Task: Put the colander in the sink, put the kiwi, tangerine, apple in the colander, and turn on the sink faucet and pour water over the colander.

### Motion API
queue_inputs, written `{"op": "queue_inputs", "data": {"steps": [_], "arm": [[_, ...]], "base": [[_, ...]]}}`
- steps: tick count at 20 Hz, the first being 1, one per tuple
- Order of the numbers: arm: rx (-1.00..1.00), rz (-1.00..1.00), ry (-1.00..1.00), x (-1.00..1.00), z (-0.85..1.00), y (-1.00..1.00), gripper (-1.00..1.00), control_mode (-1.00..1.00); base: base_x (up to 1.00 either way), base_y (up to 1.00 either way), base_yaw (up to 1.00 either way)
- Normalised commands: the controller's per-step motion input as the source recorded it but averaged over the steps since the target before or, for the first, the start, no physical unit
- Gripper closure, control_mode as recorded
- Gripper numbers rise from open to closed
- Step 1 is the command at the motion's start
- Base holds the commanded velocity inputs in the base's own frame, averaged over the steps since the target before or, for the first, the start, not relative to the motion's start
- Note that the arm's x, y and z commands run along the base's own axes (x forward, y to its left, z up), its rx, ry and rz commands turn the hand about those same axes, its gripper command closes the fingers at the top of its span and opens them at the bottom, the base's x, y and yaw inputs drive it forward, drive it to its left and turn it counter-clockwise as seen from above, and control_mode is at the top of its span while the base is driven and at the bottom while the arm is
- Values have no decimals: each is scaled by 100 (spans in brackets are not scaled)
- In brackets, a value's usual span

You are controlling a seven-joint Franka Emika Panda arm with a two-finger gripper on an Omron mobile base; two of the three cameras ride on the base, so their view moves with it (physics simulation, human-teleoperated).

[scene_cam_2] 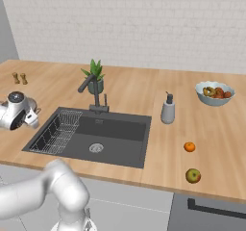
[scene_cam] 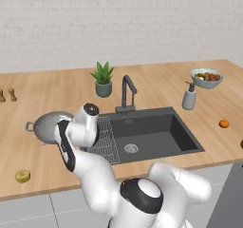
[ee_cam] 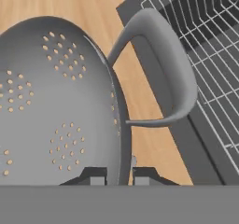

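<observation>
The pincer [ee_cam: 115, 175] grasps the rim of the colander [ee_cam: 56, 106], which sits on the table [scene_cam: 42, 99] left of the sink [scene_cam: 156, 132]. A wire rack [scene_cam: 105, 139] lies in the sink.

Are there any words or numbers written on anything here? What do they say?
None: no words, numbers or signs can be read anywhere.
The grey pump-top soap bottle bears no label.
The round grey perforated metal colander, the pale blue-grey fruit bowl and the dark grey rectangular sink are plain too.
</observation>
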Motion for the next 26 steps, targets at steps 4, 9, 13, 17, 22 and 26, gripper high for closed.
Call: {"op": "queue_inputs", "data": {"steps": [4,9,13,17,22,26], "arm": [[0,-2,0,-76,91,-47,100,-100],[-3,0,5,-64,83,-66,100,-100],[-7,0,14,-38,61,-76,100,-100],[-9,0,7,-43,26,-76,100,-100],[-1,5,-5,-29,0,-87,100,-100],[8,3,-10,-9,-12,-94,100,-100]], "base": [[0,0,0],[0,0,0],[0,0,0],[0,0,0],[0,0,0],[0,0,0]]}}
